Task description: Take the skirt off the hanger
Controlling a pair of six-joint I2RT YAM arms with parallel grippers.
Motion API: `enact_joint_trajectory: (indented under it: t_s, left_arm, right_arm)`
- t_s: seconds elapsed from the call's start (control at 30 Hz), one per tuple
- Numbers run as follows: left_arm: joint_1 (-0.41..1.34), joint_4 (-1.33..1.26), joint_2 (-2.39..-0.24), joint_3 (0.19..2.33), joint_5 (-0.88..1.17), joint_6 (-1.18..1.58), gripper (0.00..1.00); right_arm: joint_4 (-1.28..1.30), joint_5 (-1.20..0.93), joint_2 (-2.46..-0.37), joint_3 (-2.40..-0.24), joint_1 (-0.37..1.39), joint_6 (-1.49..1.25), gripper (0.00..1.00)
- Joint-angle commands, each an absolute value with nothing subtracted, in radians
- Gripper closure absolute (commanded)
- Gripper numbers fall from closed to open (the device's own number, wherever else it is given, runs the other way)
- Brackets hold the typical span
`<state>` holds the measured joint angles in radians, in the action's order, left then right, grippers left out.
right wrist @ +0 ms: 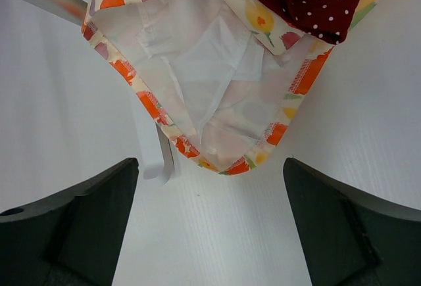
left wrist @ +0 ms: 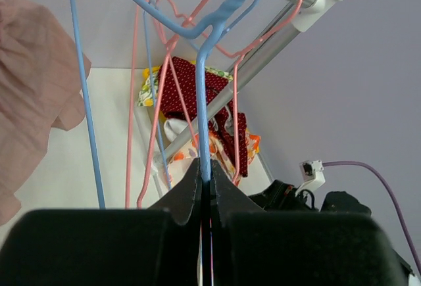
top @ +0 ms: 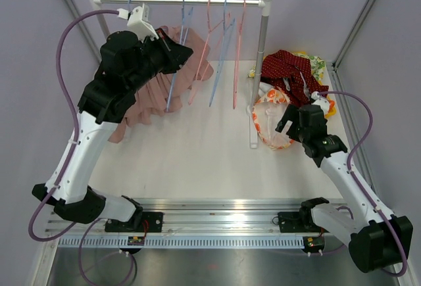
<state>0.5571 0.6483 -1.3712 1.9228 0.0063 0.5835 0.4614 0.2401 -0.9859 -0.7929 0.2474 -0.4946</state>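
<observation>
The dusty-pink gathered cloth skirt (top: 148,98) hangs below the left end of the silver metal rail (top: 177,0). It looks soft and light, more likely to slide and bunch than hold its shape, so a pinch at the waistband just under the rail seems the best hold. The left gripper (left wrist: 205,179) is clamped on a thin blue plastic hanger (left wrist: 204,115) beneath the rail. The right gripper (right wrist: 209,175) is spread wide and holds nothing, over an orange-flowered white garment (right wrist: 197,69) beside the rail's right post. No basket or bin shows; loose clothes lie heaped there on the white table (top: 197,161)
</observation>
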Motion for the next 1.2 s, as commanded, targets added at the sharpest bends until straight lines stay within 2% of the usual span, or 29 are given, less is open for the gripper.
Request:
enact_joint_trajectory:
  t_s: [0.0,0.27,0.6,0.7,0.83,0.87,0.93,0.97,1.1,1.17]
  left_arm:
    - [0.560,0.532,-1.446,2.005,0.080,0.595,1.00]
    - [0.560,0.552,-1.609,2.095,0.049,0.620,1.00]
    - [0.560,0.557,-1.488,1.951,0.003,0.600,0.99]
    - [0.560,0.561,-1.448,1.918,0.005,0.597,0.89]
    - [0.560,0.572,-1.414,1.896,0.003,0.578,0.62]
    - [0.560,0.586,-1.410,1.898,0.003,0.569,0.50]
    - [0.560,0.600,-1.405,1.899,-0.023,0.561,0.41]
    - [0.560,0.610,-1.401,1.901,-0.025,0.555,0.31]
    - [0.560,0.659,-1.384,1.937,-0.066,0.506,0.16]
    - [0.557,0.718,-1.375,1.991,-0.139,0.456,0.14]
  right_arm:
    - [0.449,0.224,-0.969,-0.785,0.255,-0.503,0.01]
    - [0.448,0.225,-0.965,-0.782,0.255,-0.502,0.01]
    - [0.443,0.222,-0.968,-0.784,0.255,-0.502,0.01]
    - [0.448,0.225,-0.963,-0.785,0.255,-0.502,0.00]
    - [0.462,0.227,-0.951,-0.788,0.256,-0.503,0.01]
    - [0.462,0.227,-0.951,-0.790,0.255,-0.503,0.00]
    - [0.465,0.229,-0.946,-0.790,0.256,-0.505,0.01]
    - [0.466,0.230,-0.948,-0.792,0.255,-0.505,0.01]
    - [0.479,0.232,-0.942,-0.795,0.255,-0.505,0.01]
    - [0.483,0.230,-0.937,-0.793,0.255,-0.505,0.01]
